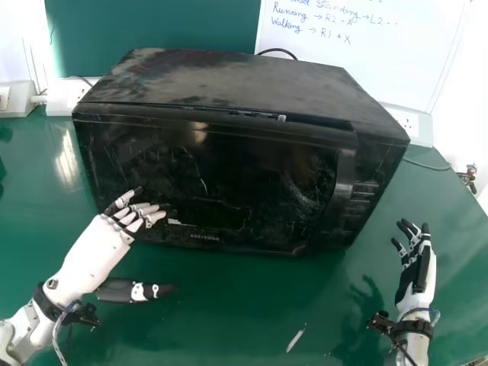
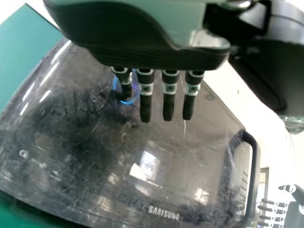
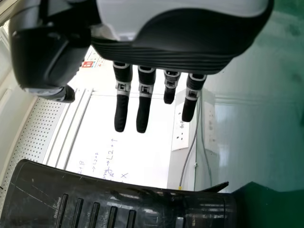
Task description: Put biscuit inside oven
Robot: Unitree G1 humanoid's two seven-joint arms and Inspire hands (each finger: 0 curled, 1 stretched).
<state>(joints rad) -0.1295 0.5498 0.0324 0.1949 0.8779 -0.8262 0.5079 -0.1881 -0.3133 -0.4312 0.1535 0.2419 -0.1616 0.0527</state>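
Pale brand lettering runs along the lower front of the oven [image 1: 229, 84], low and left of centre in the head view; I see it again near the bottom of my left wrist view. Small print sits beside the slot-like buttons [image 3: 111, 216] in the right wrist view. Blue handwriting, with arrows and plus signs, covers part of the whiteboard [image 1: 366, 49] at the upper right of the head view.

The oven stands on the green worktop [image 1: 229, 313], upper centre, its front facing me. Its door [image 1: 229, 168] is dark and scratched, with an upright handle [image 1: 345, 175] near the right edge. A cable [image 1: 278, 52] curves up behind its top.

My left hand [image 1: 120, 229] is by the oven's lower left front corner, its fingers straight and the thumb well apart from them. In my left wrist view, the fingertips overlap the glossy door; I can't tell whether they touch it.

My right hand [image 1: 415, 263] is at the lower right of the frame, fingers extended, thumb apart. Worktop shows between it and the oven's right side, and a broad stretch lies between my two hands, with a small white mark [image 1: 296, 339] near the bottom edge.
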